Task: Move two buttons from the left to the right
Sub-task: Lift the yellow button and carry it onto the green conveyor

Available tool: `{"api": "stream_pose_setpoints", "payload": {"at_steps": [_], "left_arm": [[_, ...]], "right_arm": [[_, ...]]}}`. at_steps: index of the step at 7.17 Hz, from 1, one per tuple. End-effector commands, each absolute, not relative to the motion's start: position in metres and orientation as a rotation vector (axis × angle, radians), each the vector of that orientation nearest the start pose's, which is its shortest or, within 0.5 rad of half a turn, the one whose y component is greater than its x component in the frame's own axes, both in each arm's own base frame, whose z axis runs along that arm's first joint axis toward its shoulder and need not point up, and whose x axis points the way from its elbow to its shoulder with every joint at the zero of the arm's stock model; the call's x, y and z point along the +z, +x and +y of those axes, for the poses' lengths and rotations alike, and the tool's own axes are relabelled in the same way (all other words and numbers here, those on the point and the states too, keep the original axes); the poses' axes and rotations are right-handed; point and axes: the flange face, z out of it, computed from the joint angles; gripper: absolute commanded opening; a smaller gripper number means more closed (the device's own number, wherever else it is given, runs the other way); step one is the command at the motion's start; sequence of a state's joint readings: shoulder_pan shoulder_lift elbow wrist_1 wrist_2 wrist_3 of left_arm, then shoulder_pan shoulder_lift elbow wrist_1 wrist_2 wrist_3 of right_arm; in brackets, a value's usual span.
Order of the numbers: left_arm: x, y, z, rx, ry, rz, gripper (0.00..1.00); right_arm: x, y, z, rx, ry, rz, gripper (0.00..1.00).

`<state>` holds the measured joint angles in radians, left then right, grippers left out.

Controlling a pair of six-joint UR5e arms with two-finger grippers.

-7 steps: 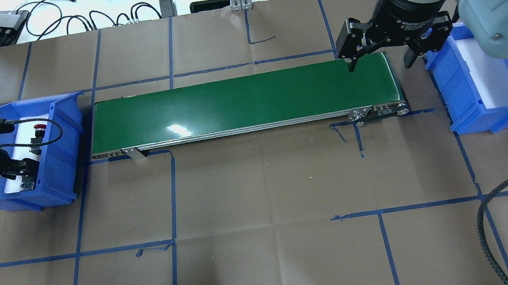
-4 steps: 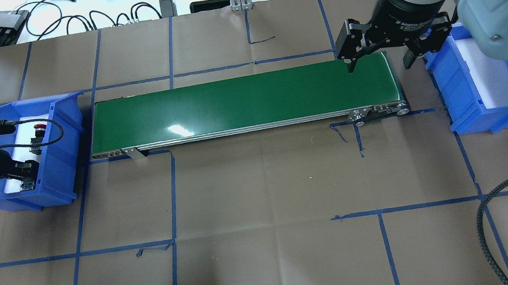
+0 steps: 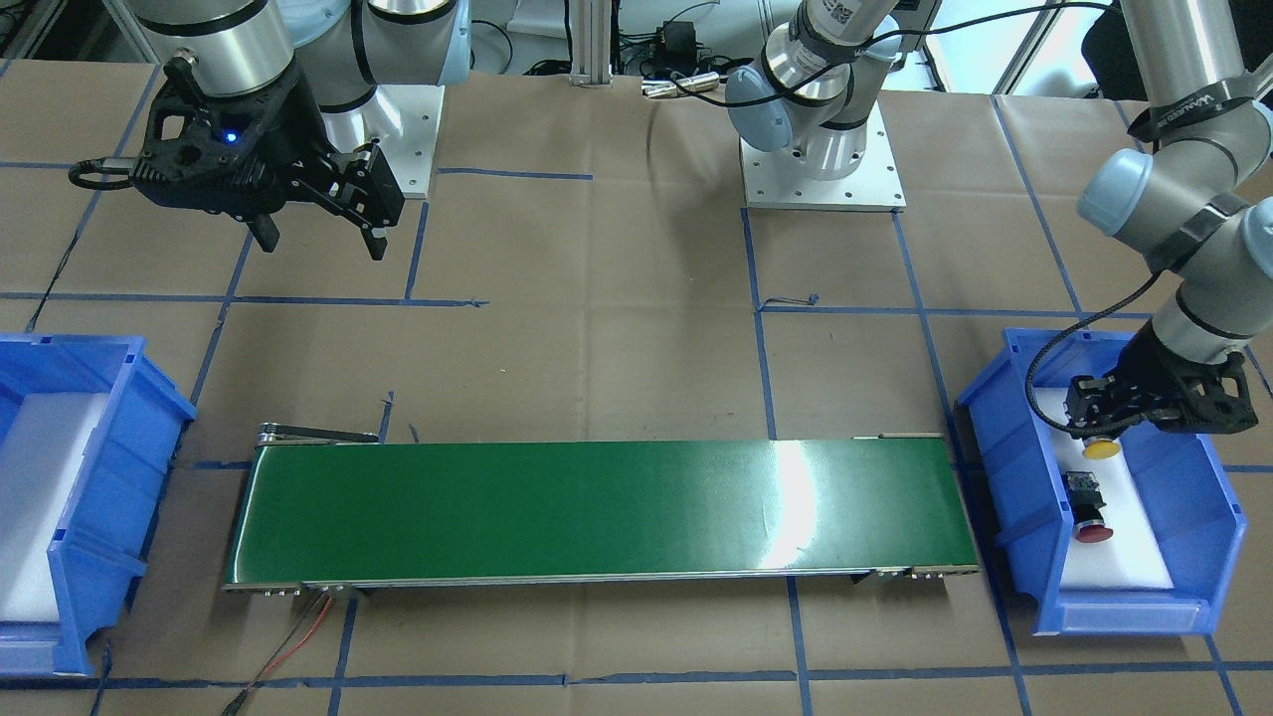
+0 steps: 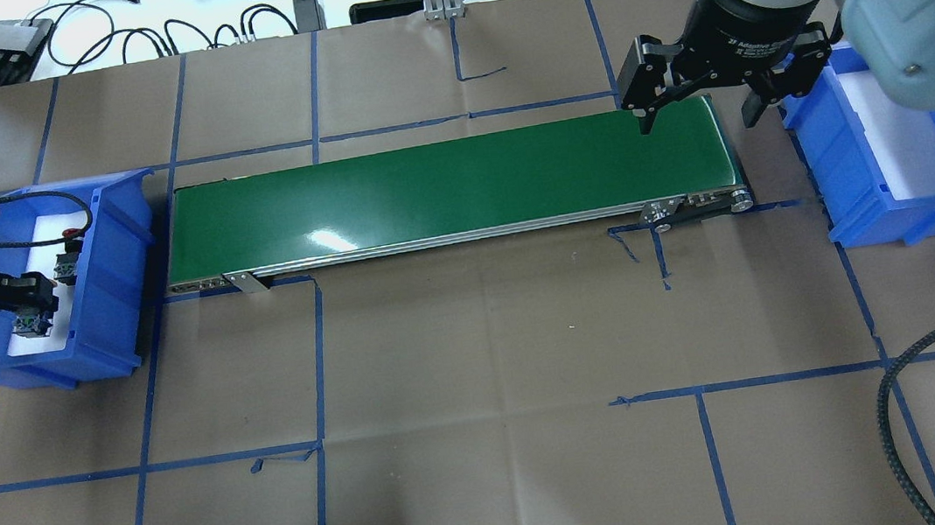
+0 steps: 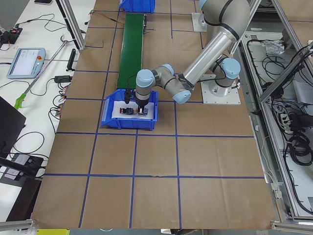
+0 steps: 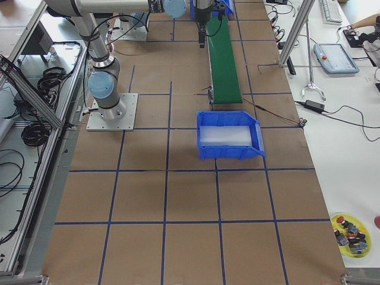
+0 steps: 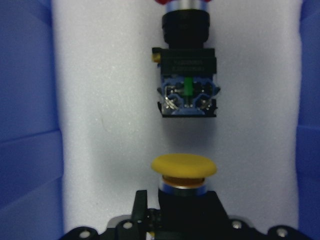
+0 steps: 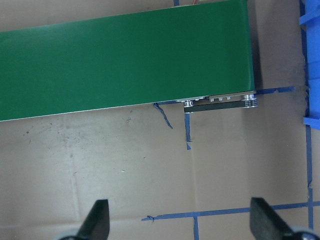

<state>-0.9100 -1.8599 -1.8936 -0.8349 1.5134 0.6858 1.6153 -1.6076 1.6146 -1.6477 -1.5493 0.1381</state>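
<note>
Brown-papered table (image 4: 485, 340), blue tape grid (image 4: 797, 375)

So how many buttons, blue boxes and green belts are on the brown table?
Buttons: 2, the yellow button and the red button
Blue boxes: 2, the box with the buttons and the other box
Green belt: 1
Total: 5

long green conveyor belt (image 4: 450, 189): bench middle | blue plastic bin (image 4: 113, 276): left edge | second blue plastic bin (image 4: 840, 167): right edge | brown-papered bench (image 4: 479, 367): blue tape grid
</note>
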Motion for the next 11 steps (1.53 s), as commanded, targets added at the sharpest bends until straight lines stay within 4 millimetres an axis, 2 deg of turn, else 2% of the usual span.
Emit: {"api": "stream_pose_setpoints", "payload": {"at_steps": [1, 2, 3, 4, 5, 6, 8, 10, 11], "left_arm": [[0.342, 0.242, -0.538, -0.183, 0.043, 3.109, 0.16], [0.373, 0.249, -0.547, -0.131, 0.039, 3.137, 0.16], [0.387, 0.256, -0.558, -0.101, 0.038, 3.154, 0.16], [0.396, 0.245, -0.57, -0.118, 0.031, 3.152, 0.16], [0.401, 0.21, -0.585, -0.126, -0.016, 3.148, 0.16], [0.404, 0.152, -0.602, -0.127, -0.058, 3.144, 0.16], [0.399, 0.06, -0.616, -0.103, -0.145, 3.137, 0.17], [0.375, -0.016, -0.614, -0.04, -0.304, 3.147, 0.16], [0.355, -0.042, -0.614, -0.003, -0.296, 3.151, 0.16]], "right_arm": [[0.493, 0.157, -0.477, -0.109, 0.144, 3.108, 1.0], [0.493, 0.157, -0.477, -0.111, 0.144, 3.11, 1.0], [0.493, 0.156, -0.477, -0.112, 0.14, 3.112, 1.0], [0.493, 0.156, -0.477, -0.112, 0.14, 3.112, 1.0], [0.494, 0.156, -0.477, -0.114, 0.14, 3.111, 1.0], [0.494, 0.156, -0.477, -0.114, 0.142, 3.113, 1.0], [0.494, 0.155, -0.477, -0.115, 0.143, 3.114, 1.0], [0.493, 0.154, -0.477, -0.111, 0.141, 3.118, 1.0], [0.491, 0.154, -0.478, -0.106, 0.138, 3.119, 1.0]]}}
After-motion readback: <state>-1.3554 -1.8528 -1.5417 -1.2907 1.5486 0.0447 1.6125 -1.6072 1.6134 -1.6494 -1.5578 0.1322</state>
